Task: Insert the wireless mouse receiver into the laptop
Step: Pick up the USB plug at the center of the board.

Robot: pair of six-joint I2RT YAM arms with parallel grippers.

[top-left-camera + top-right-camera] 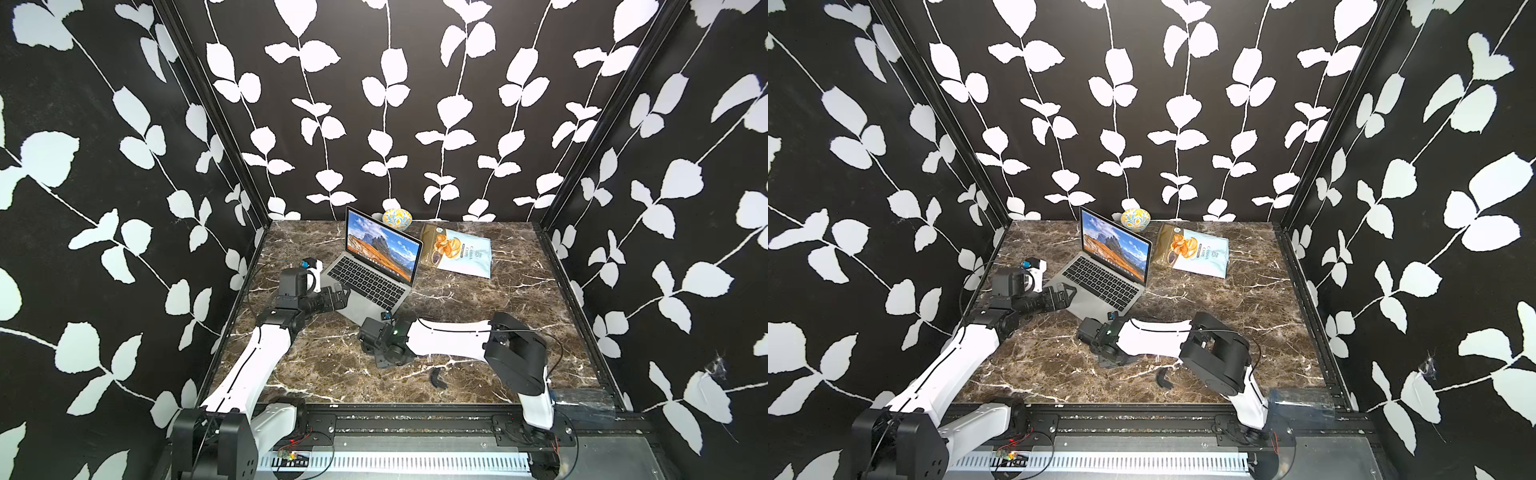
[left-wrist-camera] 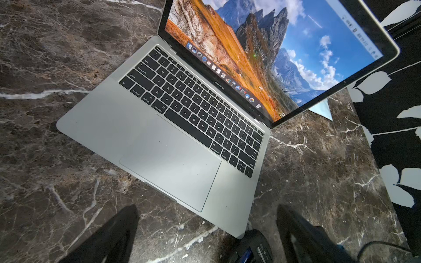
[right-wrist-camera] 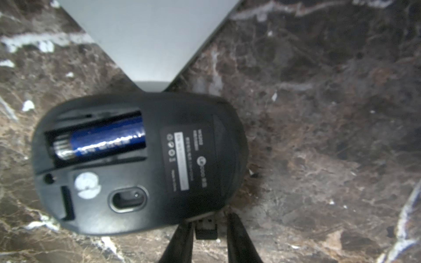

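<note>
you have one laptop [image 1: 365, 286], one upturned wireless mouse [image 3: 136, 164] near its 5 o'clock; left fingers [image 2: 109, 236] wide, right fingers [image 3: 180, 239] narrow around one receiver [image 3: 206, 228], grip unclear.

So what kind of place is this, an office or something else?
Probably a robot test booth, not an office: a marble-look tabletop boxed in by leaf-print walls, a left arm and right arm mounted on a front rail, with a laptop set out.
</note>
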